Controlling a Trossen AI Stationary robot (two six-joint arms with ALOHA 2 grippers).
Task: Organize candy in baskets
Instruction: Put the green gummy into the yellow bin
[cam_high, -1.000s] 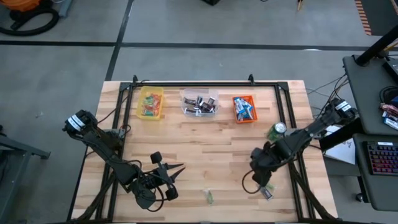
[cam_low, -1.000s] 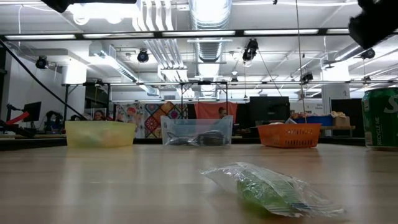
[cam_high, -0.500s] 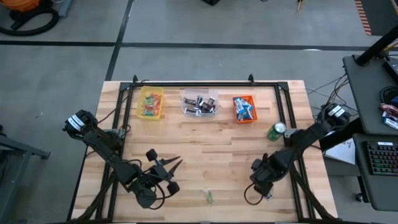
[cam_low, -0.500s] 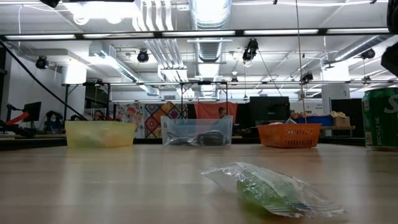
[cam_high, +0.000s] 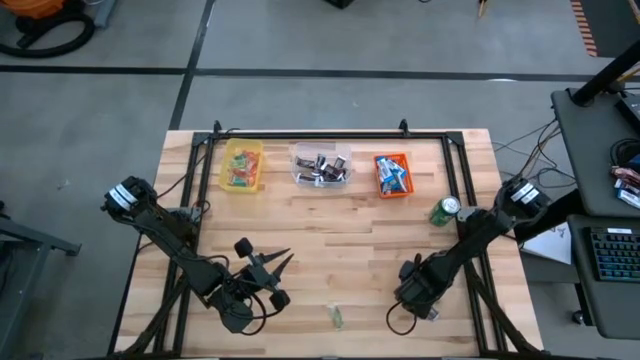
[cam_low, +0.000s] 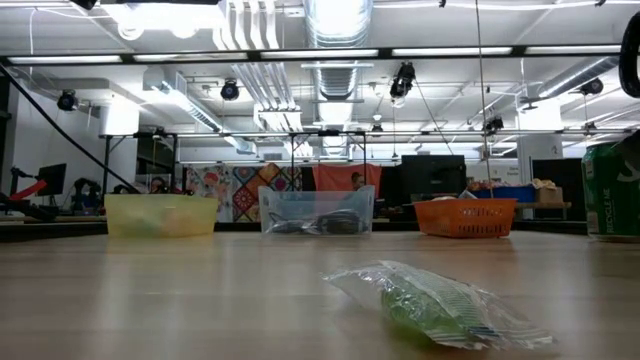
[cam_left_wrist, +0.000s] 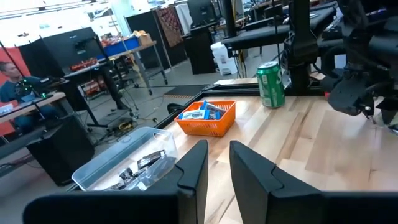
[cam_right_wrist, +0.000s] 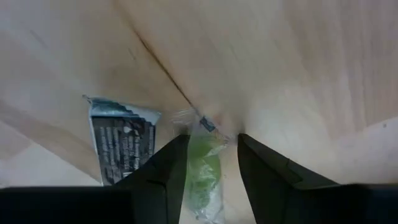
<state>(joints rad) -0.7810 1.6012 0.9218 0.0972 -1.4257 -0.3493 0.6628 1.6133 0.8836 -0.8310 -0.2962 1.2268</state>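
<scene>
Three baskets stand in a row at the table's far side: yellow (cam_high: 243, 165), clear (cam_high: 321, 165) and orange (cam_high: 392, 175), each with candy inside. One green candy in a clear wrapper (cam_high: 337, 317) (cam_low: 440, 305) lies flat near the near edge. My right gripper (cam_high: 415, 295) is low over the near right of the table. It is open, its fingers either side of another green candy (cam_right_wrist: 202, 163), with a black-and-silver bar (cam_right_wrist: 122, 146) (cam_high: 430, 313) beside it. Whether the fingers touch that candy I cannot tell. My left gripper (cam_high: 265, 268) hovers open at near left.
A green can (cam_high: 445, 209) (cam_low: 610, 190) stands upright right of the orange basket, close behind my right arm. A black frame rail (cam_high: 300, 135) runs along the table's far edge and down both sides. Bare wood (cam_high: 330, 230) lies between the baskets and the grippers.
My right gripper has moved toward the table's near edge and down, ending low over the green candy and the bar at near right. In the low view its arm has slid out of the picture's upper right.
</scene>
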